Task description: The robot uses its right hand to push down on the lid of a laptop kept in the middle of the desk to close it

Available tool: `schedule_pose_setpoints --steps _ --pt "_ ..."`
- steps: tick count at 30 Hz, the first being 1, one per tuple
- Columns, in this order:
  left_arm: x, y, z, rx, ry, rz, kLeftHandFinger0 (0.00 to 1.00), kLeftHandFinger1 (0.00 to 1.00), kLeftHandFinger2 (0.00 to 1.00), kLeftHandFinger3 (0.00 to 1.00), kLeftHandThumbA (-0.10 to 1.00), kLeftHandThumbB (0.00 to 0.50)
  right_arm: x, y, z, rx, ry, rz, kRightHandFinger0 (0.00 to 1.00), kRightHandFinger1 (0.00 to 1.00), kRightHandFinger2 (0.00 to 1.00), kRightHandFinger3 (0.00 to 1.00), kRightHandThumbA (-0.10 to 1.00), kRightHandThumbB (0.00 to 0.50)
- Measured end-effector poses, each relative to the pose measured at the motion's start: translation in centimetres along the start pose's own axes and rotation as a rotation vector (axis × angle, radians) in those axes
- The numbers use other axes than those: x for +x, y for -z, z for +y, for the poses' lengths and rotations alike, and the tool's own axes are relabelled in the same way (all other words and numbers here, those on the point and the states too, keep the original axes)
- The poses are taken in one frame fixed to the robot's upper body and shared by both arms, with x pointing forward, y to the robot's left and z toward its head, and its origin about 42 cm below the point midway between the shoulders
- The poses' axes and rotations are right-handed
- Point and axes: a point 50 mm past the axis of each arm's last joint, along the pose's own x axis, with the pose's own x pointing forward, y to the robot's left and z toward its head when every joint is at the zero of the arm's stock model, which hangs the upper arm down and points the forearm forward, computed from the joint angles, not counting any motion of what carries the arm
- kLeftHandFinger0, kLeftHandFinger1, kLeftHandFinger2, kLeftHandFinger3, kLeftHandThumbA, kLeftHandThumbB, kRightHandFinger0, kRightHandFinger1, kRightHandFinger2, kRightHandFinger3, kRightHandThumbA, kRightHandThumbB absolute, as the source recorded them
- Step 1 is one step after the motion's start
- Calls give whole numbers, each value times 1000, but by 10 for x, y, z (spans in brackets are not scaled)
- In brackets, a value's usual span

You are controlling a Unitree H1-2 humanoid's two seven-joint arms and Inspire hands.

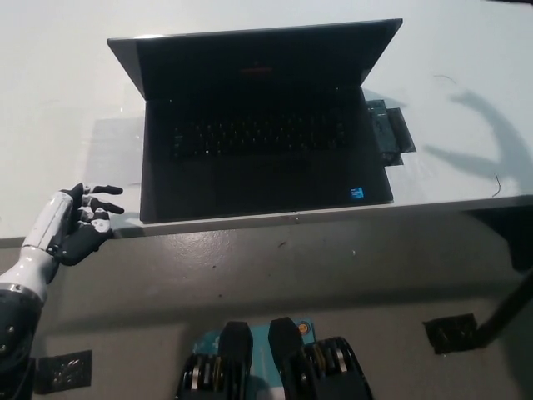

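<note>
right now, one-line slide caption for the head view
Open laptop on the white desk; white left hand rests open at the desk edge.

The laptop point(258, 125) looked like matt black plastic or metal, its screen dark and dull. The desk point(67, 100) had a smooth white top with a faint sheen. The left hand point(79, 221) was glossy white plastic with black parts. The floor point(275, 275) looked like rough grey concrete.
</note>
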Motion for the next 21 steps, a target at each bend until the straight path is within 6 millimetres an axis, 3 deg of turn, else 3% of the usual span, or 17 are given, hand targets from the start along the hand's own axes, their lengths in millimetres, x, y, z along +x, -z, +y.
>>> schedule_pose_setpoints --steps 3,4,5,6,8,11,15,18,19,21 --pt "0 0 -1 3 3 0 299 380 538 653 -39 1 21 2 19 -19 -46 26 1000 899 851 988 1000 308" --pt "0 0 -1 4 4 0 304 385 542 651 -42 0 29 3 26 -29 -63 35 1000 891 850 988 1000 263" --pt "0 0 -1 4 5 0 305 386 543 651 -43 0 35 4 33 -35 -79 41 1000 882 844 987 1000 260" --pt "1 0 -2 4 7 -1 307 386 538 643 -38 3 42 8 41 -43 -97 59 1000 876 829 975 1000 309" --pt "1 -1 -2 6 9 -1 308 386 536 640 -34 2 53 15 53 -62 -129 79 1000 868 814 963 1000 316" --pt "1 -1 -4 9 13 -2 285 369 521 625 -50 1 66 27 71 -92 -174 113 958 810 747 861 1000 423" --pt "1 -2 -5 11 18 -3 298 386 534 622 -36 5 79 46 93 -127 -220 170 956 784 740 854 1000 400" --pt "2 -2 -6 12 22 -4 308 395 541 634 -27 4 83 59 106 -165 -252 193 934 756 705 835 1000 434" --pt "2 -2 -6 13 22 -4 286 376 527 633 -42 0 83 62 109 -175 -260 198 993 769 710 834 1000 440" --pt "2 -3 -6 14 22 -5 266 361 515 629 -89 0 85 69 113 -209 -278 210 1000 794 724 841 1000 450"
